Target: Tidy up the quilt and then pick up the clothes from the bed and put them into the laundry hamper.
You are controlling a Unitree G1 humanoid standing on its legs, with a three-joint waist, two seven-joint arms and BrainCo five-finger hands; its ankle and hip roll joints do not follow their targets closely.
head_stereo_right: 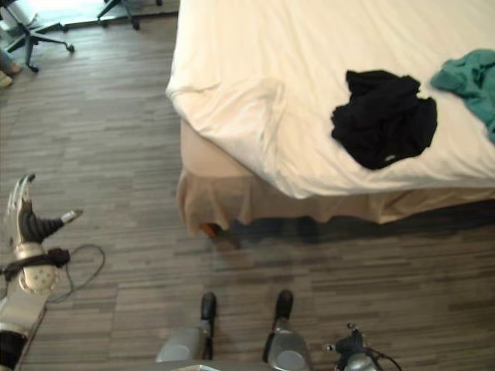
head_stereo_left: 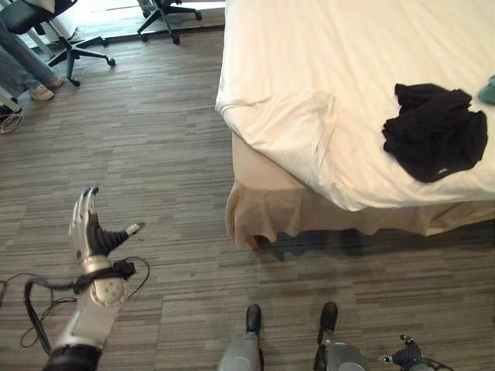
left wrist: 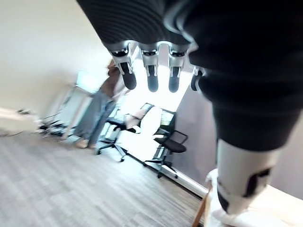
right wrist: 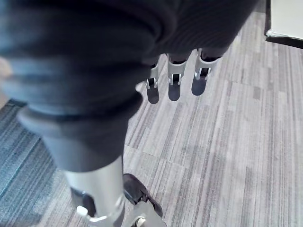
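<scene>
A white quilt (head_stereo_left: 332, 69) covers the bed, with a rumpled fold (head_stereo_left: 309, 127) at its near left corner. A black bundle of clothes (head_stereo_left: 433, 131) lies on the quilt near the bed's front edge. A teal garment (head_stereo_right: 472, 81) lies just to its right. My left hand (head_stereo_left: 91, 232) is raised over the floor, well left of the bed, open with straight fingers (left wrist: 151, 75) and thumb spread, holding nothing. My right hand (head_stereo_left: 407, 357) hangs low at the bottom right, its fingers (right wrist: 174, 80) relaxed over the floor and empty.
A tan bed skirt (head_stereo_left: 263, 205) hangs below the quilt at the bed's corner. Two office chairs (head_stereo_left: 62, 39) (head_stereo_left: 166, 15) stand at the far left. A person's legs (head_stereo_left: 23, 69) show beside the nearer chair. Wood-look floor (head_stereo_left: 155, 154) lies between me and the bed.
</scene>
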